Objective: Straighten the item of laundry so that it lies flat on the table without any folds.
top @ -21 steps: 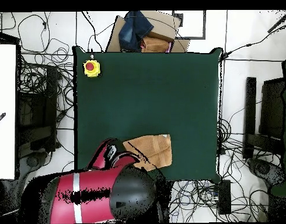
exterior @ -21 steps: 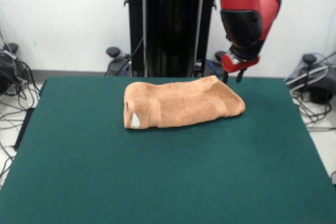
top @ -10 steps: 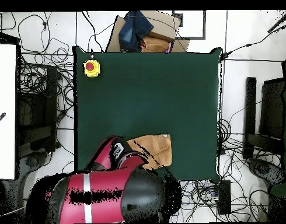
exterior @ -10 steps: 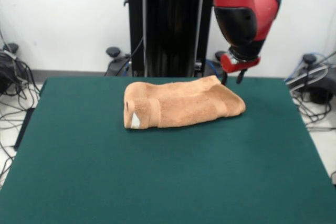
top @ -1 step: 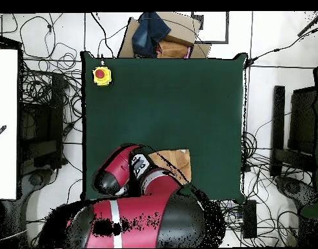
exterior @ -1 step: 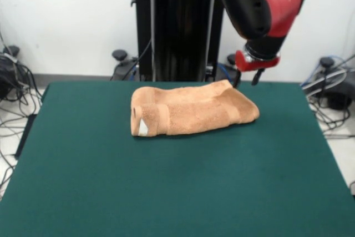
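The gripper (exterior @ -1 step: 246,80) is hanging empty, fingers parted, at upper right of the front view, just above the table's (exterior @ -1 step: 166,192) far edge. The folded towel (exterior @ -1 step: 191,109) is lying down-left of it, long axis left-right, its right end nearest.

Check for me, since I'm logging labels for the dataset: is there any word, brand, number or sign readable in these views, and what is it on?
No text can be read in either view.
White tag on the towel: too small to read, if it bears print at all.
Yellow box with a red button on the table: no legible marking.
Red and black arm: no legible brand or number.
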You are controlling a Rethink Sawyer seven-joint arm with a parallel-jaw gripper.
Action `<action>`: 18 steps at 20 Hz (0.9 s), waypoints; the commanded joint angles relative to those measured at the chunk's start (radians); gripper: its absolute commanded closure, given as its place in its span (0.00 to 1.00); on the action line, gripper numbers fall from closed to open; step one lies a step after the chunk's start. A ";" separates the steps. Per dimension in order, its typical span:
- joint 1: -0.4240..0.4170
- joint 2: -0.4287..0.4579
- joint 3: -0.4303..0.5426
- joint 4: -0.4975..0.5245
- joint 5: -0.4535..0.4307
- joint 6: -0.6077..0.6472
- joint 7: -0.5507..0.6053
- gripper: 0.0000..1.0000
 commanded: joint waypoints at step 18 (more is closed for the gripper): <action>-0.070 0.018 0.107 0.016 -0.085 0.038 -0.217 0.00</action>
